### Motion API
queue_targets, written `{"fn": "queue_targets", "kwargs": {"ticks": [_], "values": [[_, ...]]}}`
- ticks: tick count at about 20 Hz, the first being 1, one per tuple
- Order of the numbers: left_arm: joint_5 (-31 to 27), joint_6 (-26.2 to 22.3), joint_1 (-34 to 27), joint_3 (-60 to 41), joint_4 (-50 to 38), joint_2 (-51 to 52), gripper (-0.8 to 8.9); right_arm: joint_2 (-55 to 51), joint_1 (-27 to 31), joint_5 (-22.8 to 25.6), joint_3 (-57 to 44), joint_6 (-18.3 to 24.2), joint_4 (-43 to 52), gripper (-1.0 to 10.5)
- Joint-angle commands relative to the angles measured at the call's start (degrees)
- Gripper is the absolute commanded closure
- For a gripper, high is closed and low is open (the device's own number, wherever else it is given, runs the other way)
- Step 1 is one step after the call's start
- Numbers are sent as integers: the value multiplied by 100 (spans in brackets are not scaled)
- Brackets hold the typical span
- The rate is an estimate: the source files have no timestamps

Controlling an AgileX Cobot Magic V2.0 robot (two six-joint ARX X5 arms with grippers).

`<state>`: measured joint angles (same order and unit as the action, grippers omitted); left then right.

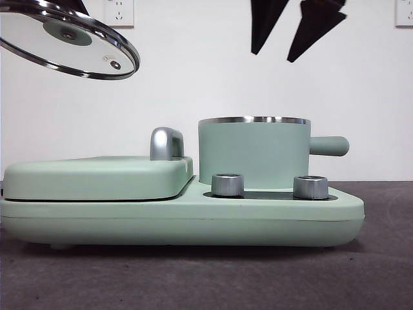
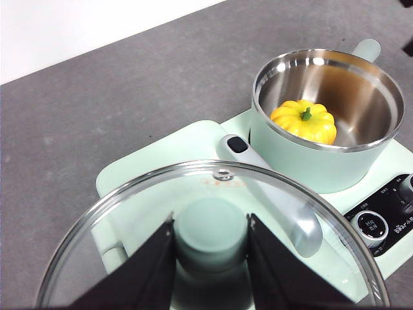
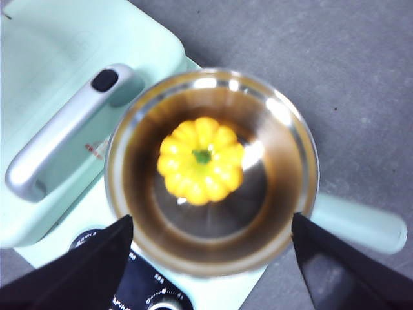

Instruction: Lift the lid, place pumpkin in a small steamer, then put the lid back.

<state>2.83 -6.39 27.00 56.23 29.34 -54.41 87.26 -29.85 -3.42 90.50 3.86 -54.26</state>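
Note:
The yellow pumpkin (image 3: 201,159) with its green stem lies inside the small steamer (image 1: 253,152), also seen as the pumpkin (image 2: 304,120) in the steamer (image 2: 322,110) from the left wrist. My left gripper (image 2: 211,236) is shut on the mint-green knob of the glass lid (image 2: 129,213), and holds the lid (image 1: 68,42) tilted high at the upper left, away from the pot. My right gripper (image 3: 210,232) hangs open straight above the steamer (image 3: 213,171) with nothing in it; its black jaws (image 1: 297,26) show at the top of the front view.
The steamer stands on the long mint-green appliance base (image 1: 181,213) with two silver knobs (image 1: 227,184). A flat griddle cover (image 1: 97,175) with a chrome handle (image 1: 166,143) lies left of the pot. The steamer's side handle (image 1: 329,146) points right.

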Motion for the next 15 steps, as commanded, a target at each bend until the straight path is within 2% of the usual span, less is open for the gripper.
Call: {"fn": "queue_targets", "kwargs": {"ticks": [1,5,10,15], "values": [[20,-20,28,79,-192,-11,798,-505,-35,4,-686,-275,459,569],[391,-20,44,79,-240,-83,798,-1539,-35,46,-1853,-553,909,569],[472,-20,199,79,-444,-234,798,-2761,-42,306,-2927,-813,1108,569],[544,-17,354,79,-804,-396,798,-3477,-39,525,-3434,-949,1154,569]]}}
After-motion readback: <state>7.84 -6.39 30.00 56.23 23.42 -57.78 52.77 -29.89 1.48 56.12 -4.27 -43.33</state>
